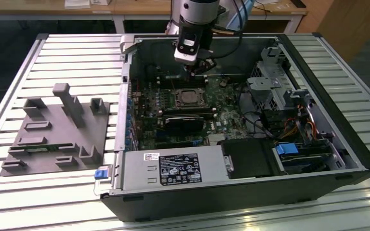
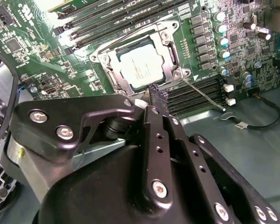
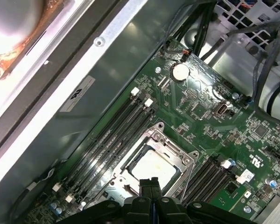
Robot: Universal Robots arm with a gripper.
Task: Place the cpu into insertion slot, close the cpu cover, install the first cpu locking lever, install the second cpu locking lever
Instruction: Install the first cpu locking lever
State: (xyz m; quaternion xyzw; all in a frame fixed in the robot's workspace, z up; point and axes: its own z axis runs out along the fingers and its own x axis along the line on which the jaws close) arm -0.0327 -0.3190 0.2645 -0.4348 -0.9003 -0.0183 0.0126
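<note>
cpu seated in insertion slot, cpu cover down over it, hand closed and empty just beside the cover

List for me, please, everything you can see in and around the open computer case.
cpu: one, silver-grey, seated in the insertion slot.
insertion slot: one, silver-rimmed, on the green circuit board.
cpu cover: one, silver frame, lying flat around the cpu.
locking lever: one seen, thin silver rod, slanting out over memory slots.
memory slots: two banks, black, either side of the slot.
computer case: one, black, open on the slatted table.
fixture: one, grey, exterior view's left of the case.
gripper: one, black, shut, tips at the slot's edge.
</note>
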